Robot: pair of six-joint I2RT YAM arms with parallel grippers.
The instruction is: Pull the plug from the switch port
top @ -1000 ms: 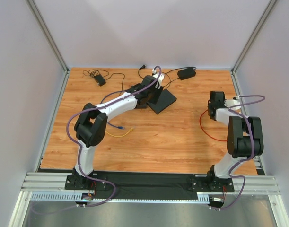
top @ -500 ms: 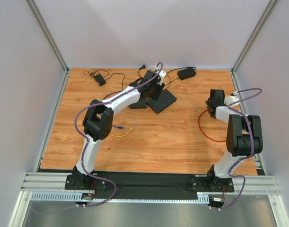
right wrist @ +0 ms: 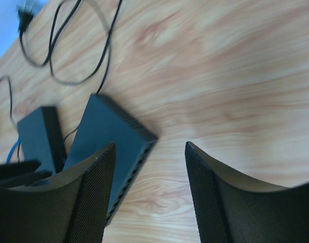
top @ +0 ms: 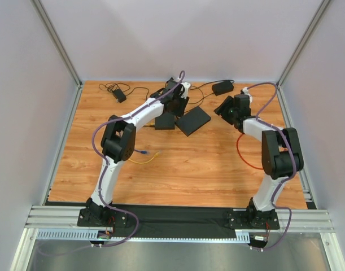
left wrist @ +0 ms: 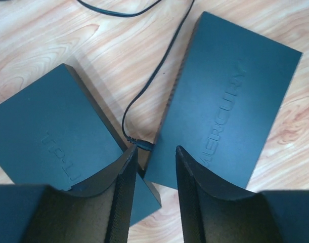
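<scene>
Two dark boxes lie side by side at the back of the table. The larger one is the switch (left wrist: pixel 230 96) (top: pixel 193 120) (right wrist: pixel 111 139), with a row of ports along its near edge in the right wrist view. A black plug (left wrist: pixel 142 146) on a thin black cable sits in the switch's side, in the gap between the boxes. My left gripper (left wrist: pixel 153 163) (top: pixel 178 107) hangs open just above and short of the plug, nothing between its fingers. My right gripper (right wrist: pixel 149 149) (top: pixel 222 107) is open over bare wood to the right of the switch.
The smaller box (left wrist: pixel 53 134) (top: pixel 165 121) lies left of the switch. Black power adapters (top: pixel 118 95) (top: pixel 222 86) and loose black cables lie along the back. A red cable loop (top: pixel 244 153) lies by the right arm, a yellow and blue cable (top: pixel 144 156) by the left arm.
My right arm has swung from the table's right side to the back, toward the switch, and its gripper has opened. My left gripper's jaws have narrowed somewhat.
</scene>
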